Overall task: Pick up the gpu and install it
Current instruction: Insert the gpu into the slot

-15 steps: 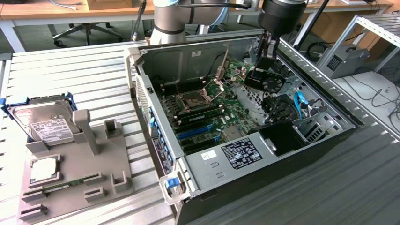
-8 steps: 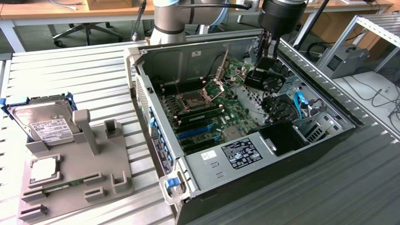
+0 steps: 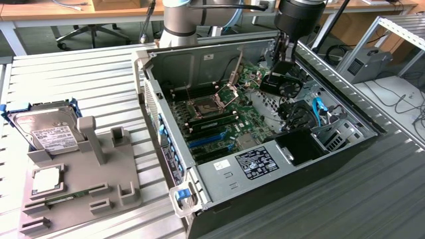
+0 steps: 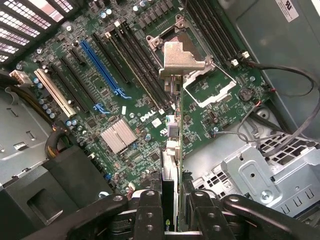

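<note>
The gripper (image 3: 285, 59) hangs over the open computer case (image 3: 199, 184), which lies on its side so that the motherboard (image 3: 219, 124) faces up and can be reached from above. Its fingers (image 4: 150, 215) are pinched on the gpu (image 3: 281, 85), one on each flat face, and the card hangs below them on its thin edge. That hold seems meant to keep the lower edge free to meet a slot while the black cooler faces outward. The card is in the air inside the case opening, near the case's far edge on the exterior view's right, just beside the drive bay side and apart from the board. From the wrist, the silver end bracket (image 4: 182, 60) shows at the card's far end, over the area beside the processor socket. The long blue slot (image 4: 102, 70) lies well to one side and runs at an angle to the card, so the card looks neither lined up nor seated. On the slatted tabletop's edge at the exterior view's left, a grey holder (image 3: 99, 164) keeps the hard drive (image 3: 43, 129) propped up.
</note>
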